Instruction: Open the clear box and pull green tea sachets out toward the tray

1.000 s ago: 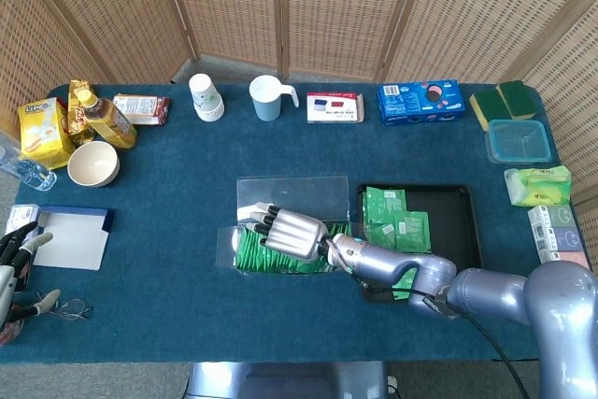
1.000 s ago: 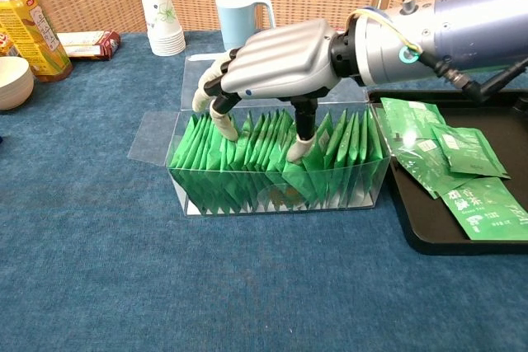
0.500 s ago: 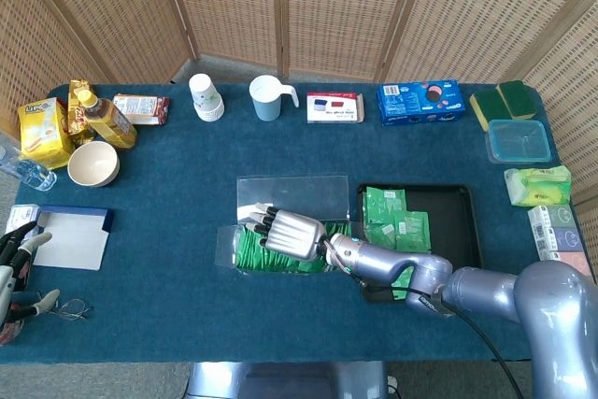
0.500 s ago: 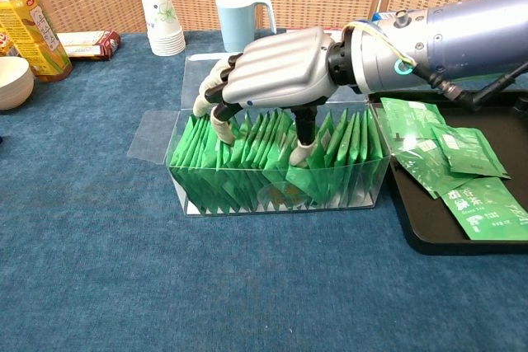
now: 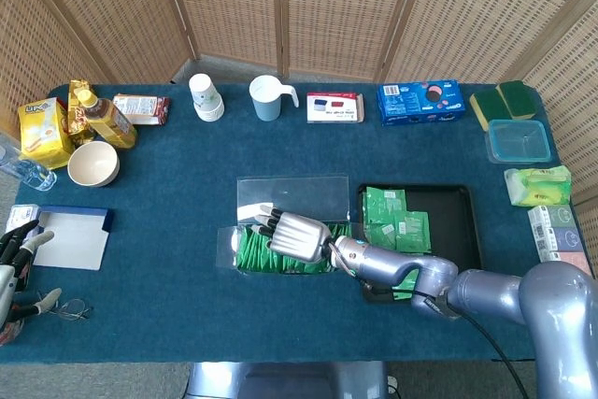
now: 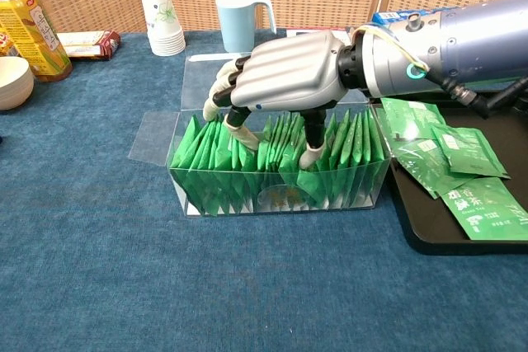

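Note:
The clear box (image 6: 276,199) stands open mid-table, packed with upright green tea sachets (image 6: 214,158); its lid (image 5: 291,195) lies flat behind it. My right hand (image 6: 285,80) hovers palm down over the box, its fingers (image 6: 242,131) and thumb reaching down into the row and closing around a bunch of sachets. In the head view the right hand (image 5: 297,235) covers the middle of the box (image 5: 245,257). The black tray (image 5: 462,231) sits just right of the box with several sachets (image 6: 437,154) on it. My left hand (image 5: 14,263) hovers over the table's near left edge, fingers apart, holding nothing.
Along the far edge stand a blue mug (image 5: 268,98), stacked paper cups (image 5: 206,97), a tea bottle (image 5: 105,117) and a blue snack box (image 5: 420,102). A white bowl (image 5: 92,163) and a flat blue-rimmed box (image 5: 70,235) lie left. A blue container (image 5: 517,140) sits right.
My right hand has shifted a little toward the tray inside the box, and the sachets between its fingers and thumb now stand bunched and more upright. The left hand has not moved.

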